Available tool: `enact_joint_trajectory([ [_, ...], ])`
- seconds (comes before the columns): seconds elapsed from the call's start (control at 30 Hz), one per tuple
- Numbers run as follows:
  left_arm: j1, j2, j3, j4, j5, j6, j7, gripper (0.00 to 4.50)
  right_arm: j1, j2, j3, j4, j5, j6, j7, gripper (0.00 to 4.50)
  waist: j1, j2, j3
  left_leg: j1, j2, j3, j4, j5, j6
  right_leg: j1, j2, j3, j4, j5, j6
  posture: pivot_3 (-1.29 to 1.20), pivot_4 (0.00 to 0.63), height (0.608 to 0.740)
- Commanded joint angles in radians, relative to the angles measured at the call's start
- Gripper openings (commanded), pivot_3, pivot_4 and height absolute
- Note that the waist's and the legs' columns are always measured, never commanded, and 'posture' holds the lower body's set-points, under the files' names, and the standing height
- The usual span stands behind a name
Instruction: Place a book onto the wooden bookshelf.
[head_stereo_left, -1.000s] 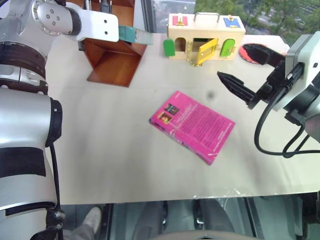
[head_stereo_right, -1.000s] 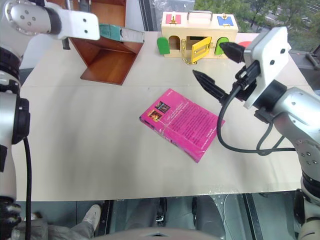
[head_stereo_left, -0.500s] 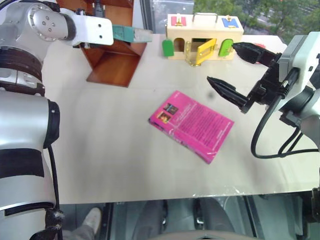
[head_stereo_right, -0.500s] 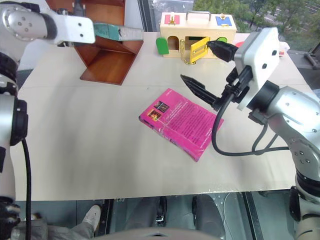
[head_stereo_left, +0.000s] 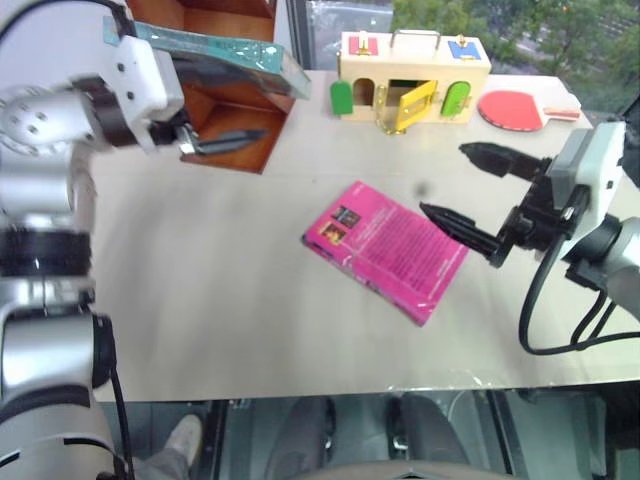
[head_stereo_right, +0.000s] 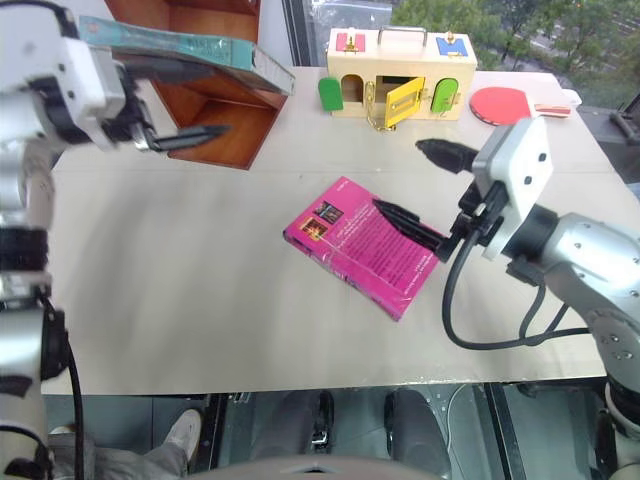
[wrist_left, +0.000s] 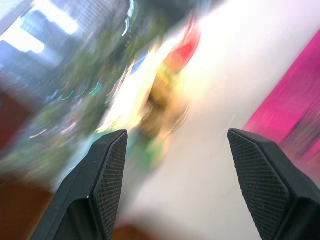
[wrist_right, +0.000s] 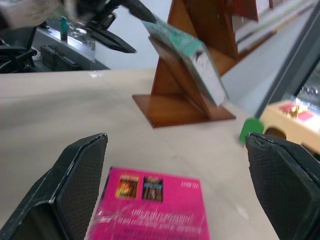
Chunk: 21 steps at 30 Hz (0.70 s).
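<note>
- Books — two. The magenta book (head_stereo_right: 362, 245) lies flat mid-table; the right gripper (head_stereo_right: 422, 185) hangs at its far right edge, jaws spread wide, nothing between them.
- Left gripper (head_stereo_left: 232, 138): fingers parted in the left wrist view, released; one finger sits below the book (head_stereo_right: 190, 48), and contact cannot be told.
- The book, teal, lies tilted across the wooden bookshelf (head_stereo_left: 232, 118) at far left — shelf top cut off.
- One pale box (head_stereo_left: 413, 72) with coloured doors, far centre; yellow door ajar, contents unreadable.
- One red paddle (head_stereo_left: 525, 108), far right.
</note>
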Motion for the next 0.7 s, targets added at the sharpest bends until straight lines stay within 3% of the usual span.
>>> enact_joint_trajectory([
  [0.03,0.209,-0.081,0.076,-0.283,-0.119,0.197,0.207,3.36,0.07,0.008,0.028,-0.028,-0.121,-0.063,-0.022,4.5,0.001,0.004,-0.003,0.002,0.0,0.0,0.0,0.0,0.0,0.002,0.0,0.001,0.001,0.0,0.0,0.0,0.15,0.74],
  [0.13,0.421,-0.185,0.093,-0.391,-0.127,0.274,0.349,3.36,0.221,0.005,0.04,-0.033,-0.204,-0.089,-0.01,4.5,0.003,0.008,-0.006,0.006,0.0,0.001,-0.002,0.0,0.0,0.005,0.001,0.003,-0.001,0.0,0.0,0.0,0.15,0.74],
  [0.27,0.596,-0.175,0.12,-0.453,-0.086,0.275,0.329,4.44,0.488,-0.017,-0.02,-0.013,-0.325,-0.175,0.065,4.5,0.01,0.006,-0.005,0.004,0.0,0.001,-0.001,0.0,0.0,0.003,0.003,0.002,0.001,0.0,0.0,0.0,0.15,0.74],
  [0.47,0.801,-0.123,0.252,-0.421,-0.051,0.245,0.291,4.44,0.829,0.023,-0.216,0.023,-0.378,-0.302,0.201,4.5,0.026,0.009,-0.007,0.008,0.0,0.002,-0.002,-0.002,0.003,0.007,0.003,0.003,-0.002,0.0,0.0,0.0,0.15,0.74],
  [0.6,0.877,-0.118,0.305,-0.372,-0.034,0.22,0.262,4.44,0.918,0.065,-0.281,0.05,-0.381,-0.347,0.242,4.5,0.026,0.009,-0.007,0.023,0.001,0.003,-0.004,-0.004,0.005,0.02,0.002,0.004,-0.003,-0.001,0.0,0.0,0.15,0.74],
  [0.7,0.902,-0.129,0.305,-0.366,-0.039,0.22,0.246,4.44,0.933,0.086,-0.299,0.067,-0.389,-0.372,0.252,4.5,0.027,0.009,-0.007,0.024,0.002,0.002,-0.004,-0.003,0.005,0.02,0.002,0.004,-0.003,0.0,-0.002,0.0,0.15,0.74],
])
